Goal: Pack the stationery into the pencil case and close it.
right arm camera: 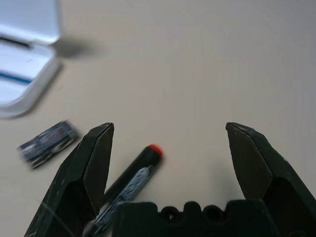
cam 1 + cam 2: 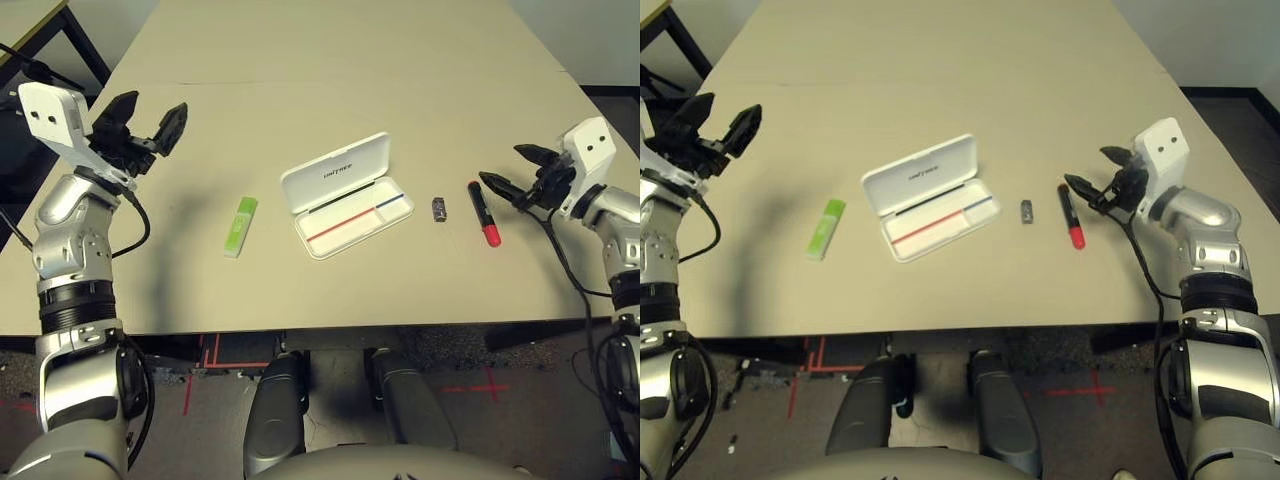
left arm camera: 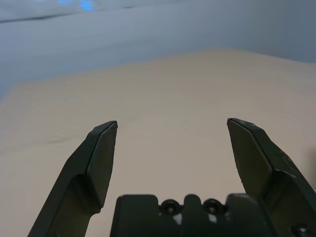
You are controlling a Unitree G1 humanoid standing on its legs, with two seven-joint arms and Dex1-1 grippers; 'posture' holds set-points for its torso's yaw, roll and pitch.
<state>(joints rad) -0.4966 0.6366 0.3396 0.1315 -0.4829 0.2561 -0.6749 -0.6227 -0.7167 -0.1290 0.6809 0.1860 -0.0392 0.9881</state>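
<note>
Fingers, left gripper and right gripper: spread, empty
Case: open, central, likely for loading from either side
Marker: loose, unpacked

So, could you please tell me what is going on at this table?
The robot looks set to pack stationery into the white pencil case, whose lid is up and whose tray holds no stationery. Nothing is being handled: the left gripper and right gripper are both open and empty. The green highlighter lies to the case's left; the small dark block and the red-and-black marker lie to its right.
</note>
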